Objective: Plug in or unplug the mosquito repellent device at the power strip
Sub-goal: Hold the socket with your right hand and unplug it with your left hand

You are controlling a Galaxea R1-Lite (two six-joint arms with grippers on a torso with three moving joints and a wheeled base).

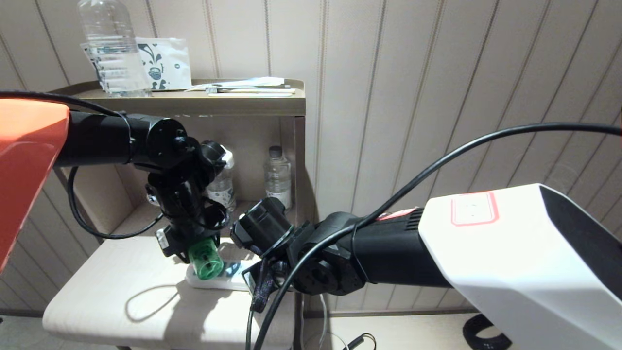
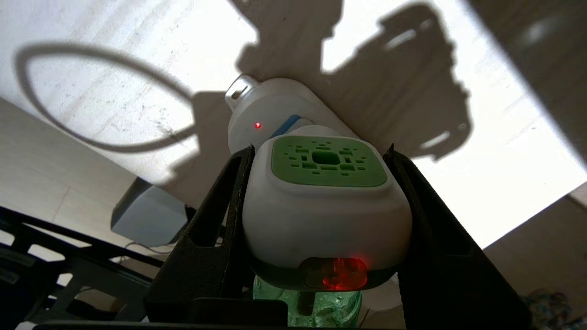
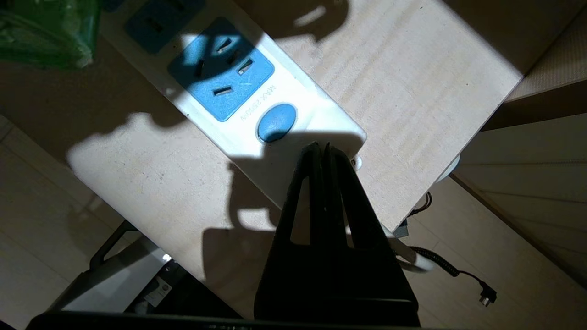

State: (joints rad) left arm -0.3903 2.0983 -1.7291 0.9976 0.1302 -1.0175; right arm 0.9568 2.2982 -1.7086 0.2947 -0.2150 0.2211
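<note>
Mosquito repellent device (image 2: 321,206) prongs hidden, perhaps within power strip (image 3: 257,105) socket

The power strip (image 1: 221,281) lies on the desk (image 1: 121,301), near its right edge. The mosquito repellent device (image 1: 206,260) sits right on top of its left end. Two bottles (image 1: 278,177) stand behind, under the shelf (image 1: 252,103).

Head camera looks down; both wrist cameras closely share the power strip (image 3: 257,101).
</note>
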